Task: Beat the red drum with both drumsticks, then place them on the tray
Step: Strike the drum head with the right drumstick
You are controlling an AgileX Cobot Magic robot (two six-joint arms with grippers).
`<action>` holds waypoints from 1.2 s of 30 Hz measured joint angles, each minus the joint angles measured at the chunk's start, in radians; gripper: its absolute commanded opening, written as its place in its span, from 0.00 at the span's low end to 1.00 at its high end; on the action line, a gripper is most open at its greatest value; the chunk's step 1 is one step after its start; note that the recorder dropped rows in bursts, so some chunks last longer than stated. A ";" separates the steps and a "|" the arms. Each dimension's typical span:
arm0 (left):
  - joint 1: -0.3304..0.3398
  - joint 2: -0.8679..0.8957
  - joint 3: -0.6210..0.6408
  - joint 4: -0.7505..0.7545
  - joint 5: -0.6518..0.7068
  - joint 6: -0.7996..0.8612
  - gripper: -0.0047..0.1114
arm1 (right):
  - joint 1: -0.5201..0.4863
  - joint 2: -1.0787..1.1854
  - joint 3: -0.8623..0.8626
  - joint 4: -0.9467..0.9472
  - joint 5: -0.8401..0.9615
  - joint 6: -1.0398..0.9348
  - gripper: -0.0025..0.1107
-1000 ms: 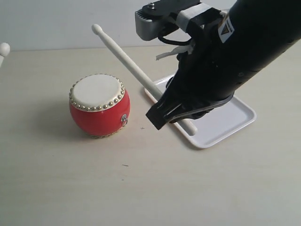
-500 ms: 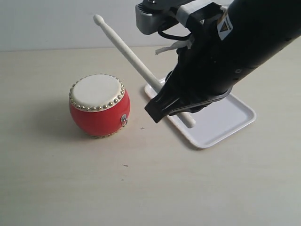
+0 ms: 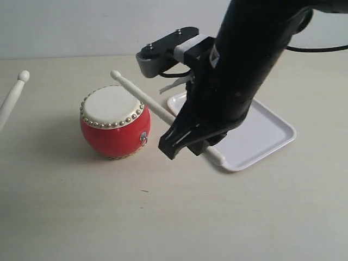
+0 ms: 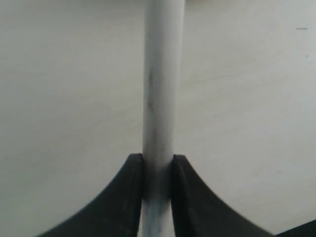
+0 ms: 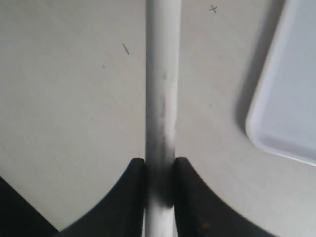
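Exterior view: right gripper (image 3: 187,142) clenched on first drumstick (image 3: 144,98), tip near the red drum (image 3: 114,136) rim; left gripper (image 4: 158,168) grasps second drumstick (image 3: 12,98), left of drum.

Pale beige tabletop (image 3: 81,217), plain white wall (image 3: 65,27) behind, soft even light

A pale beige worktop (image 3: 163,217) with faint grain meets a plain whitish wall (image 3: 81,27) behind. On it lie a small dark fleck (image 3: 144,191) and a tiny cross mark (image 5: 213,8).
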 measured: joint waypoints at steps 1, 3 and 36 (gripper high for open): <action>0.000 0.000 0.000 0.000 0.000 0.000 0.04 | 0.000 0.034 -0.029 0.000 0.018 -0.003 0.02; 0.000 0.000 0.000 0.000 0.000 0.000 0.04 | 0.000 0.077 -0.075 0.000 0.037 -0.005 0.02; -0.004 0.102 0.000 -0.163 -0.130 0.108 0.04 | -0.002 0.190 -0.282 -0.075 0.136 0.002 0.02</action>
